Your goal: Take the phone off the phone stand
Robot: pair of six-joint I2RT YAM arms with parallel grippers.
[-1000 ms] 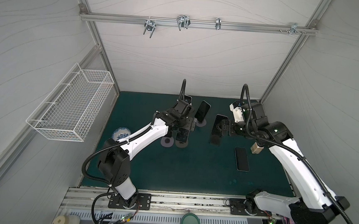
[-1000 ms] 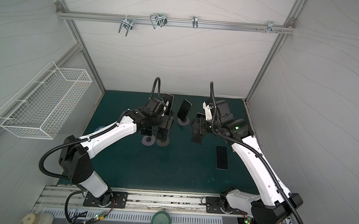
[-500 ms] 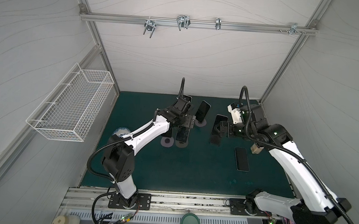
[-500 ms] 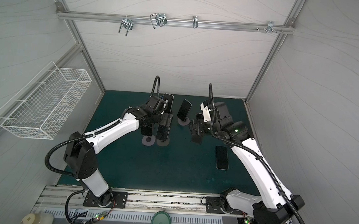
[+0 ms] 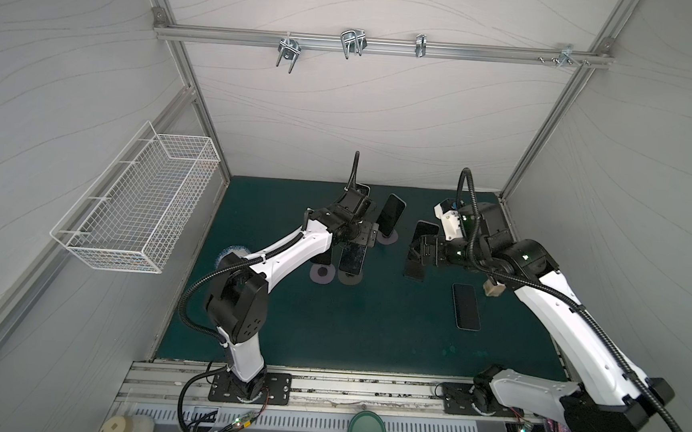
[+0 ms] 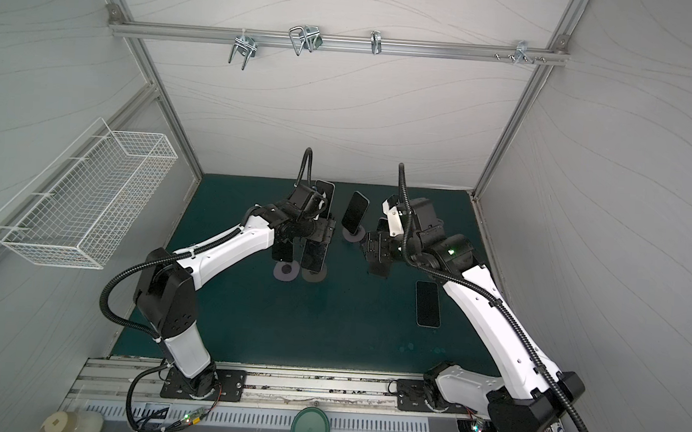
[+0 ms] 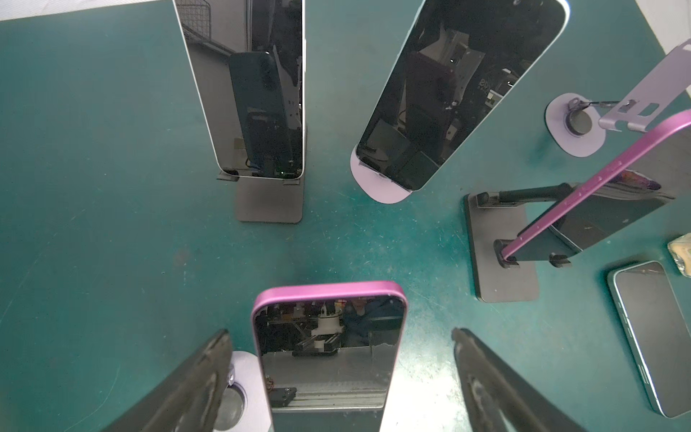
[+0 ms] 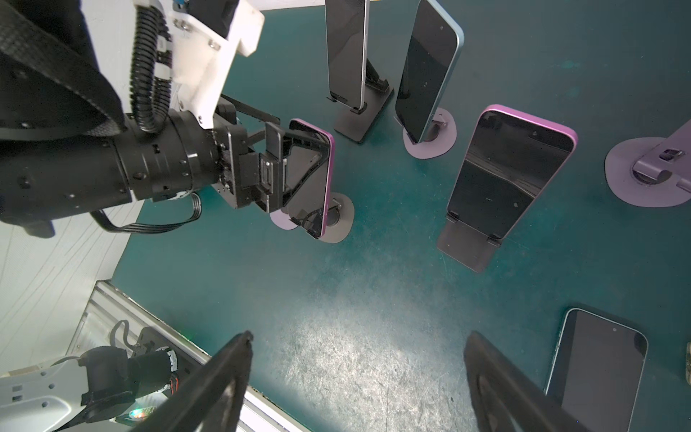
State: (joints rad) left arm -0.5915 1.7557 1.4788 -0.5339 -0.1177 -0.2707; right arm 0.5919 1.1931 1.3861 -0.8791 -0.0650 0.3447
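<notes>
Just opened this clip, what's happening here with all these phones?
Left gripper is open and straddles the top of a pink-edged phone that sits on its round grey-beige stand, not clamped yet. Right gripper is open over bare mat, holding nothing. A loose phone lies flat on the mat; other phones rest in stands.

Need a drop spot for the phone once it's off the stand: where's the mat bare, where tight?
Bare: front half of the mat, between the phone stands and the base rail, left of the flat phone; also the back-left corner. Tight: back centre, where stands and upright phones cluster.
</notes>
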